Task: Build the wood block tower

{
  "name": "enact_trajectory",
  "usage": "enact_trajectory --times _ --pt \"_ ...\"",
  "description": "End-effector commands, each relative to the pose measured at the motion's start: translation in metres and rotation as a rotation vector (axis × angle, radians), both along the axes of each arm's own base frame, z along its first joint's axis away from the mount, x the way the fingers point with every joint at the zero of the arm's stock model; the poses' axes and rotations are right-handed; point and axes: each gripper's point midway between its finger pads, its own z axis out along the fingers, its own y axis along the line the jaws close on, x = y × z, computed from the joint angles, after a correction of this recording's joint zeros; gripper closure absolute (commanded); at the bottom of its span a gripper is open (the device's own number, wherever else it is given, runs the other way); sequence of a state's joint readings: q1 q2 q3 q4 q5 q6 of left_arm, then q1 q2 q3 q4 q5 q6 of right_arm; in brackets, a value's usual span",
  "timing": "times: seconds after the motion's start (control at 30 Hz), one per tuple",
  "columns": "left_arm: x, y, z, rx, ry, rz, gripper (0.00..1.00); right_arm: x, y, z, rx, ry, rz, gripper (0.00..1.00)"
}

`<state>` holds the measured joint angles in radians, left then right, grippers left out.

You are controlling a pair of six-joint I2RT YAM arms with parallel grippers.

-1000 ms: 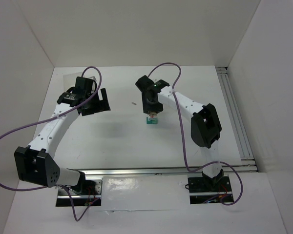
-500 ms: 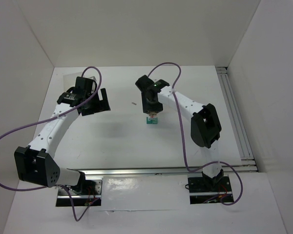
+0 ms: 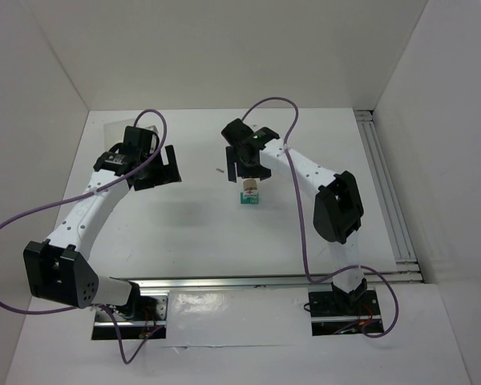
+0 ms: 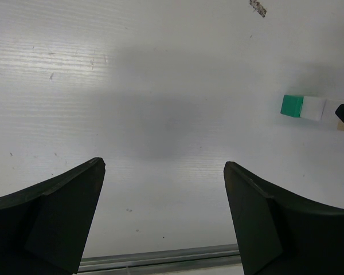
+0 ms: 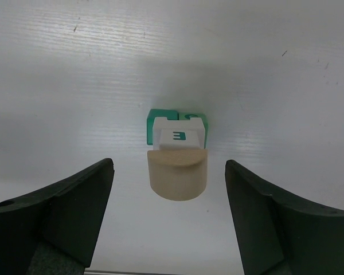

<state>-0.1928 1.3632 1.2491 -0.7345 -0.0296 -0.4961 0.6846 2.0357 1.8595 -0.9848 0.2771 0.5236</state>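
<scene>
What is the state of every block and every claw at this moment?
two teal-green cubes: lowest blocks, side by side.
white cube: resting on the teal-green cubes.
tan cylinder: on top of the white cube, not gripped.
right claw: open, above the tan cylinder, not touching it.
left claw: open, empty.

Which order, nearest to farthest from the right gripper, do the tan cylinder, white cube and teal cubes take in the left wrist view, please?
1. Tan cylinder: on top, just beneath the open right gripper.
2. White cube: in the middle.
3. Teal cubes: at the bottom, farthest.
</scene>
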Motion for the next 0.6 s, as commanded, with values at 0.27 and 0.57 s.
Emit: enact_trajectory --times 0.27,0.57 --pt "0.001 -0.002 0.011 0.0 -0.039 -0.026 0.02 0.015 -0.007 0.045 0.019 -0.109 -0.024 0.15" --pt "0.001 -0.002 0.011 0.0 -0.039 -0.026 0.02 0.025 -0.024 0.061 0.01 -0.155 -0.052 0.15"
